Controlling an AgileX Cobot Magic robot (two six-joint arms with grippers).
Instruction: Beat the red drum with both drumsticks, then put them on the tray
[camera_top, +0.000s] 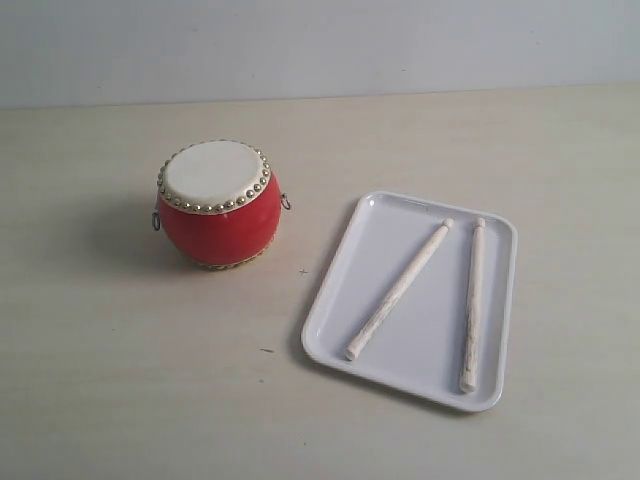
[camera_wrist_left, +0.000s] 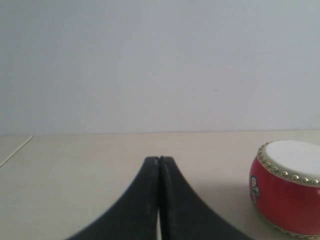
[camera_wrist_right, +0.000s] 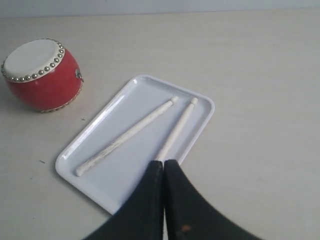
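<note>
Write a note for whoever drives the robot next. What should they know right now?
Left claw: shut, holding nothing.
Right claw: shut, holding nothing.
Red drum: upright on the table, apart from the tray.
Drumsticks: both lying on the tray, not crossed.
Done: sticks are on the tray. Whether the drum was beaten, the pictures cannot tell.
Left: if not, pick up the sticks, beat, return them.

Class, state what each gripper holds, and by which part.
Nothing: left gripper and right gripper are shut, empty; both pale wooden drumsticks lie on the white rectangular tray.
</note>
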